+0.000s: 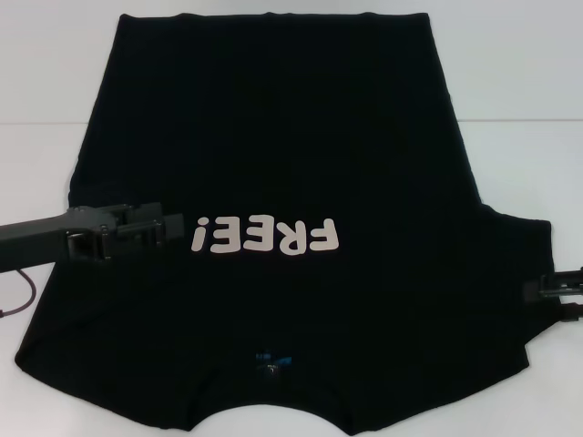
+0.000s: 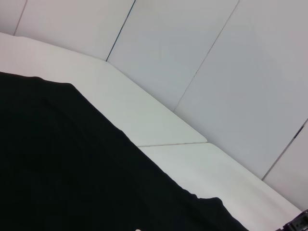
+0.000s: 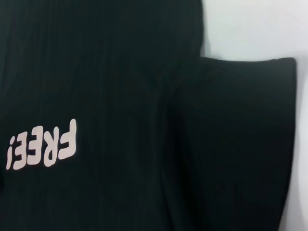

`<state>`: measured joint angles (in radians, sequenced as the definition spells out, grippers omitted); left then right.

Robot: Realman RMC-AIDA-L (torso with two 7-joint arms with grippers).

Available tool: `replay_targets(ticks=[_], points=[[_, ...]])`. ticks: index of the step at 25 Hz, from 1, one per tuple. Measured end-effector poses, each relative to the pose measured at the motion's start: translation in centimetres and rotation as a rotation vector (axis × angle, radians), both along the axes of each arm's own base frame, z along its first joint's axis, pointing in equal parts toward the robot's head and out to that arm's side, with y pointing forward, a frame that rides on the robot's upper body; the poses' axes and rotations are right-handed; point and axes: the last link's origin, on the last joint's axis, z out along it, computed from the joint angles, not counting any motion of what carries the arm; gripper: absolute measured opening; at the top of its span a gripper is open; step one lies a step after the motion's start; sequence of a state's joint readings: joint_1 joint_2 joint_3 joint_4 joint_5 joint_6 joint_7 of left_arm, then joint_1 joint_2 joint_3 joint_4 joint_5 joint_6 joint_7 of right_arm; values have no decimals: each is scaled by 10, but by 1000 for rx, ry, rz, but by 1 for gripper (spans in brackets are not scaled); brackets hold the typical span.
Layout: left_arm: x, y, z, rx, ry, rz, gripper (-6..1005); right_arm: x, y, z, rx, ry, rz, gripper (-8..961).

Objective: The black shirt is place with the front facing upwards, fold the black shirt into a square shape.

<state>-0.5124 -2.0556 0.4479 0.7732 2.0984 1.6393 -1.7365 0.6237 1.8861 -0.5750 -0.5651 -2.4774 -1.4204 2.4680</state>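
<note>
We see the black shirt spread flat, its pale "FREE!" print showing, one sleeve lying on the white table

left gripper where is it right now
In the head view the left gripper is on the robot's left, over the black shirt, its tip right beside the "FREE!" print. The right gripper sits at the shirt's right sleeve edge.
</note>
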Motion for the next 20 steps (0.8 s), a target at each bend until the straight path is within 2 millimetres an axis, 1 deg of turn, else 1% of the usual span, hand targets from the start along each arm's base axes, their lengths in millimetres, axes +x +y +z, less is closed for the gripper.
replay_targets(ticks=[10, 14, 18, 20], points=[[-1, 1, 0, 8, 5, 7, 651, -11, 9, -8, 19, 25, 42, 909], [0, 2, 1, 15, -2, 4, 654, -10, 9, -9, 7, 11, 29, 909], [0, 2, 1, 17, -2, 3, 656, -7, 9, -5, 9, 5, 3, 908], [0, 2, 2, 19, -4, 2, 658, -5, 7, -4, 1, -4, -1, 805]])
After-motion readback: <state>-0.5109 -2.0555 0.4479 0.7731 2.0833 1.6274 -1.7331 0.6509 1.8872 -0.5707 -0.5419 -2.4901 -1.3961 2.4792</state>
